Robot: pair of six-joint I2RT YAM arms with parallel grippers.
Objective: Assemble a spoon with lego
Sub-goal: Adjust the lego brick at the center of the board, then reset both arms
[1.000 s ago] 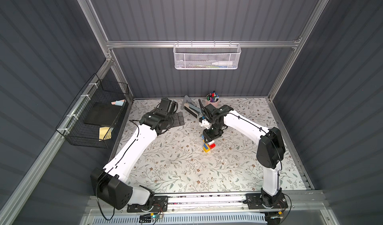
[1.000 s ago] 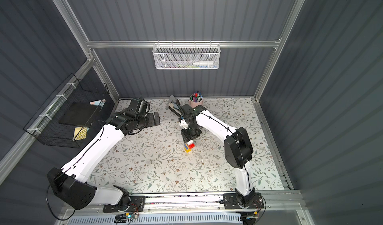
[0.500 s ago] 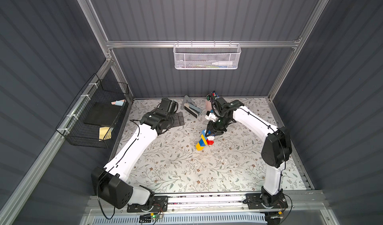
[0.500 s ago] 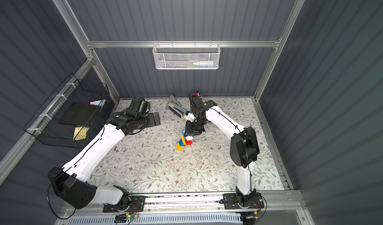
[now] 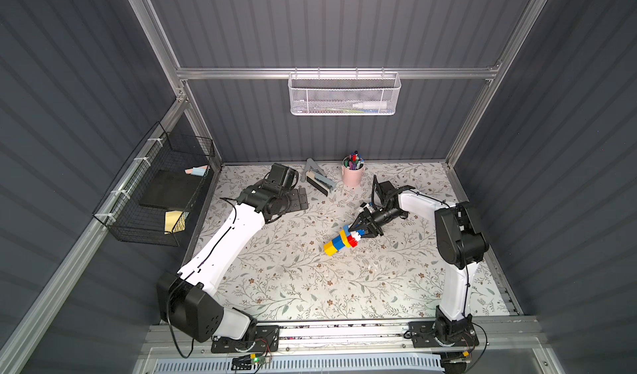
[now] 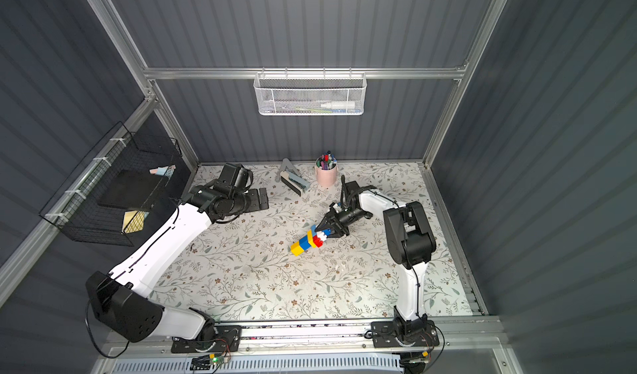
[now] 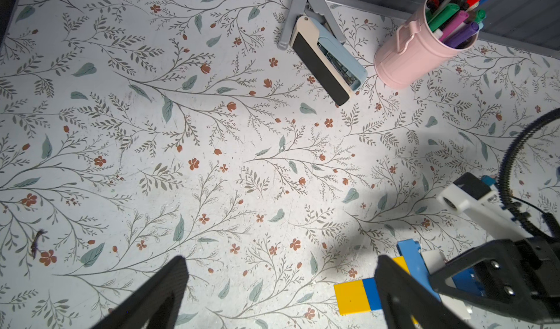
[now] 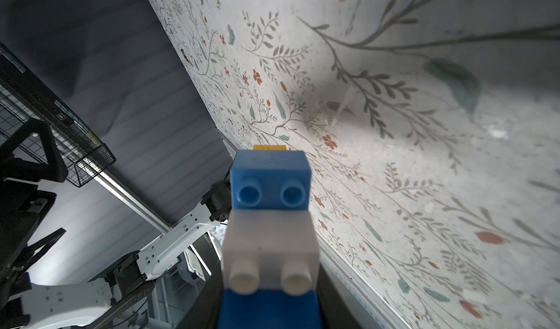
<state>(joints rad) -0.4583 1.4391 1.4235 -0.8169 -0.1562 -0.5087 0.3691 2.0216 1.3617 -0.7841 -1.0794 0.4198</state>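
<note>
Over it goes! A second ago the spoon (image 5: 341, 243) stood nearly on end in the middle of the table (image 5: 293, 286), with the right gripper (image 5: 357, 233) coming down on top of it. Half a second ago it was leaning. Now it lies close to flat, dead centre, its yellow handle tip pointing to 8 o'clock and its wide blue, white and red end up at 2 o'clock. The right gripper is clamped on that wide end, and its wrist view shows the white and blue bricks right between the jaws, the row running away to a sliver of yellow. From where I stand I cannot tell whether the handle tip is touching the table or hanging just clear of it. The left gripper (image 5: 300, 199) has not stirred. It sits out at 10 o'clock, jaws wide apart and holding nothing, well away from the action, with the pen cup (image 5: 352, 175) back at 12. I can see no loose brick anywhere on the table, so the building looks done to me. This swing reads as laying the finished spoon down on its side. What is left, I'd say, is to settle it flat and let go gently, so that the joints do not pop.
</note>
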